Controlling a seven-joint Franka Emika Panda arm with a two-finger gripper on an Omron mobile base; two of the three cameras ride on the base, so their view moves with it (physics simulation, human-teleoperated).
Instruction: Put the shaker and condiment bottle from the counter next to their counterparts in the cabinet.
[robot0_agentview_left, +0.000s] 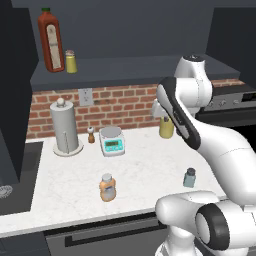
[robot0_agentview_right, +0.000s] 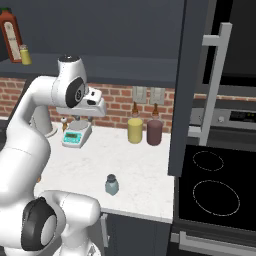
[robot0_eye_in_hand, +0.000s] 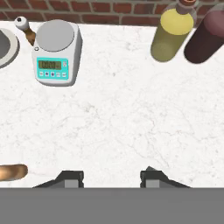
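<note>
Gripper hangs open and empty over bare worktop in your hand view. Left base view: condiment bottle near the front edge, shaker toward the right edge. Right base view: shaker near the front edge.

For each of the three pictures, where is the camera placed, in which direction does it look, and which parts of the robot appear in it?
Left base view: behind-left of the arm, facing the counter and cabinet; arm at right.
Right base view: behind-right, facing the counter and stove; arm at left.
Hand view: on the hand, looking down at the counter; open gripper at the bottom.
Shared: the scale in all three; the shaker in both base views.
</note>
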